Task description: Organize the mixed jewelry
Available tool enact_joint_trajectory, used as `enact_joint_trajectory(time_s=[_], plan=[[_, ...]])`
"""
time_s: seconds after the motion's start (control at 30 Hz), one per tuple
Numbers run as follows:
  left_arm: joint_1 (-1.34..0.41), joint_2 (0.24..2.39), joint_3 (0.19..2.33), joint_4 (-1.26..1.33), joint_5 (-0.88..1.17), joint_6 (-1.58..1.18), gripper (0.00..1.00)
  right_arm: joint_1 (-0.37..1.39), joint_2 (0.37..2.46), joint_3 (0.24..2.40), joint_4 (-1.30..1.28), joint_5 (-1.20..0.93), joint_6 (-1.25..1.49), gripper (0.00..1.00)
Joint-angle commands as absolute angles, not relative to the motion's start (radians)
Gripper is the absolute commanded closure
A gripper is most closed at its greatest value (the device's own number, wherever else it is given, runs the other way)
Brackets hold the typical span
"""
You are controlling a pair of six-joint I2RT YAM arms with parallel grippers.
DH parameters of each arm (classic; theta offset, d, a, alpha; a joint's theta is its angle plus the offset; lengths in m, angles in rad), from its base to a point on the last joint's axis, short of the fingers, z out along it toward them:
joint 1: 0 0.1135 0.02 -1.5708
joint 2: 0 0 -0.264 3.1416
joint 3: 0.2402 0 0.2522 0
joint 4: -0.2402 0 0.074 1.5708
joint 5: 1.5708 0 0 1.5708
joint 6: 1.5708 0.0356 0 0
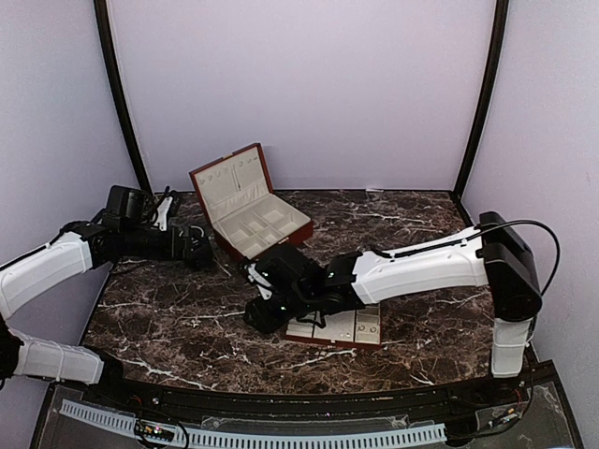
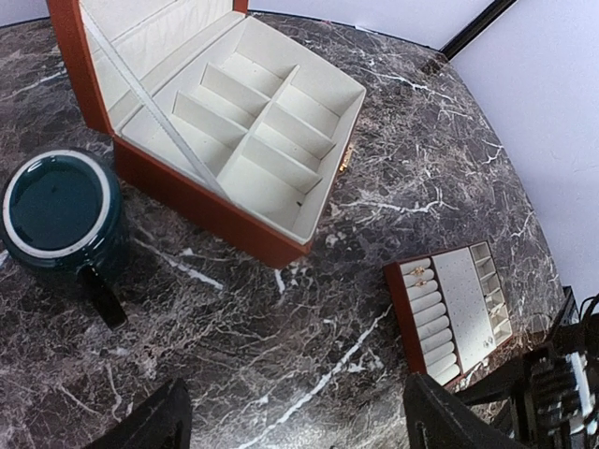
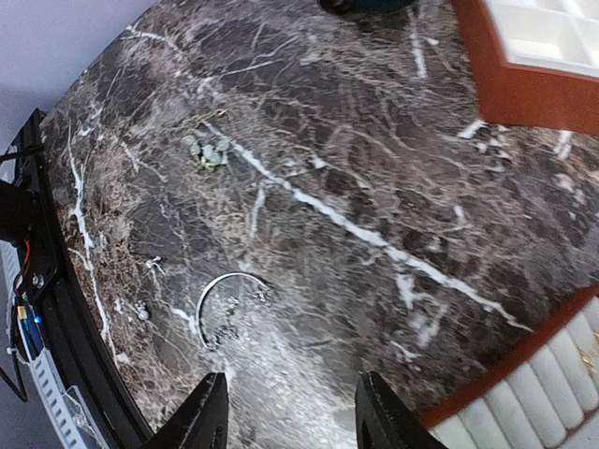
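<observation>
Both the left pincer (image 2: 295, 426) and right pincer (image 3: 290, 423) are standing apart — the right is hovering near a hoop (image 3: 210, 284) lying on the desk (image 3: 374, 140).

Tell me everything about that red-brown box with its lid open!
The red-brown box looks like polished wood and stands on the dark marble table, toward its far side. Its lid is swung up and leans back, and the whole inside is lined in cream. Cream dividers split the base into several rectangular compartments, which all look empty. What looks like a small gold clasp sits on the front edge. A dark green cup stands close beside one wall.
</observation>
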State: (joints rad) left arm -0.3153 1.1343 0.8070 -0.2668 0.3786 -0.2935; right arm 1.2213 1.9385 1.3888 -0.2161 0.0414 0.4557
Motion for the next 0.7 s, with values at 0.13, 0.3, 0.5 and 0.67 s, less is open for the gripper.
enact_joint_trajectory(time_s=[0.13, 0.3, 0.5, 0.67], plan=[[-0.264, 1.109, 0.795, -0.342, 0.382, -0.134, 0.2, 1.257, 2.149, 1.596, -0.197, -0.047, 0.304, 0.58], [-0.262, 1.093, 0.76, -0.314, 0.365, -0.122, 0.2, 1.256, 2.231, 1.668, -0.236, -0.049, 0.254, 0.62], [-0.262, 1.099, 0.765, -0.31, 0.361, -0.119, 0.2, 1.258, 2.281, 1.712, -0.261, -0.061, 0.202, 0.67], [-0.261, 1.107, 0.769, -0.311, 0.358, -0.119, 0.2, 1.258, 2.311, 1.749, -0.28, -0.06, 0.163, 0.7]])
